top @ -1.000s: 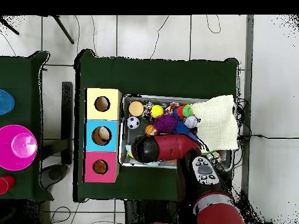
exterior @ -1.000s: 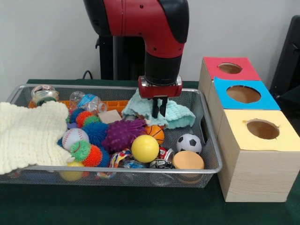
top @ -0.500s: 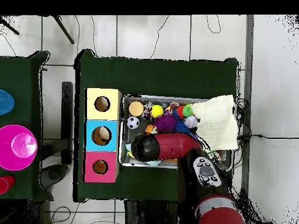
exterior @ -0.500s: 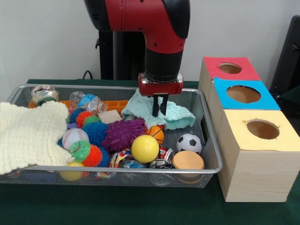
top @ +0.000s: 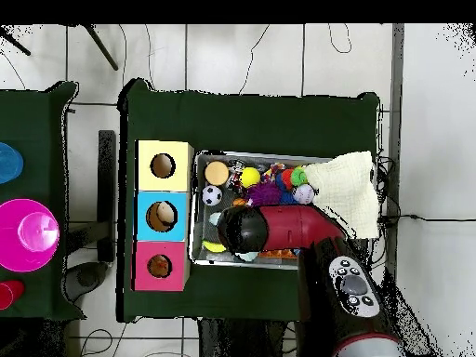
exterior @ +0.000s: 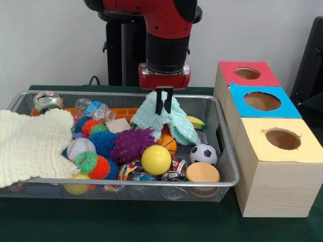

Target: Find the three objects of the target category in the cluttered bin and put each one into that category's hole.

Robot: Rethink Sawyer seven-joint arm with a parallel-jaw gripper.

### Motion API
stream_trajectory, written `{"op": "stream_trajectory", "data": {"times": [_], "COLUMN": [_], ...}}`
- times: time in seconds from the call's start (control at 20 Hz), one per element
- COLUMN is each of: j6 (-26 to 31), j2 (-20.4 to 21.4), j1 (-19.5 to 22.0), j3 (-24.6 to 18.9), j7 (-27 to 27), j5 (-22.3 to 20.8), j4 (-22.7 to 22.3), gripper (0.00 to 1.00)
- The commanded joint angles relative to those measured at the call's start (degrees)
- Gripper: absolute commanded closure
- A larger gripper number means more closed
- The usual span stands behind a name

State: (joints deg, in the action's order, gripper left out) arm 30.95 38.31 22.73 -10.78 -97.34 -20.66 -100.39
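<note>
Mint-green cloth far in the silver bin; cream knit cloth at left. Purple spiky ball, yellow ball, black-and-white soccer ball. Right, 3 boxes: red hole face farthest, blue, yellow nearest.

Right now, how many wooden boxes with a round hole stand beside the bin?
3, in a row beside the bin: the red-faced box farthest from the camera, the blue-faced box in the middle, and the yellow-faced box nearest. None seems hidden.
</note>
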Motion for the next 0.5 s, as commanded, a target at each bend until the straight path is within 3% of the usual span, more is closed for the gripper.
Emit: {"op": "stream_trajectory", "data": {"times": [0.05,0.5], "j6": [8.80,14.76], "j2": [3.14,5.44], "j1": [3.77,8.39], "j3": [-6.47,-9.93], "j7": [11.17,16.89], "j5": [-2.20,-3.91], "j4": [2.70,4.26], "gripper": [1.00,1.00]}}
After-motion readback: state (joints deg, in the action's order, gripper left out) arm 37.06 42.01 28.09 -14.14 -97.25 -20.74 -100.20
